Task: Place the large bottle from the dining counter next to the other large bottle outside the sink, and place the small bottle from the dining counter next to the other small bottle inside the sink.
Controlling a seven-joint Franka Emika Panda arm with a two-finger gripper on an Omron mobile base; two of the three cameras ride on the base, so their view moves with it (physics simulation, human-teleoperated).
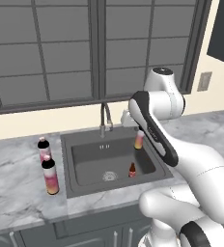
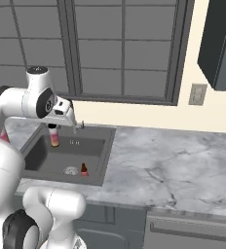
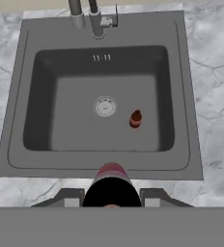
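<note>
My gripper (image 3: 112, 197) is shut on a small bottle (image 3: 112, 185) with a dark cap and a pink-to-orange body. It hangs upright above the sink (image 3: 17, 96), over the basin's right side in the left base view (image 1: 139, 140) and under the hand (image 2: 53, 127) in the right base view. Another small bottle (image 1: 132, 170), red with a dark top, stands on the basin floor right of the drain (image 3: 135, 118). Two large bottles (image 1: 44, 149) (image 1: 50, 176) stand side by side on the counter left of the sink.
A faucet (image 1: 105, 117) rises behind the basin, close to my forearm. The drain (image 3: 105, 106) sits mid-basin. Marble counter (image 2: 173, 160) stretches right of the sink. A window fills the wall behind, with an outlet (image 2: 197, 94) at its right.
</note>
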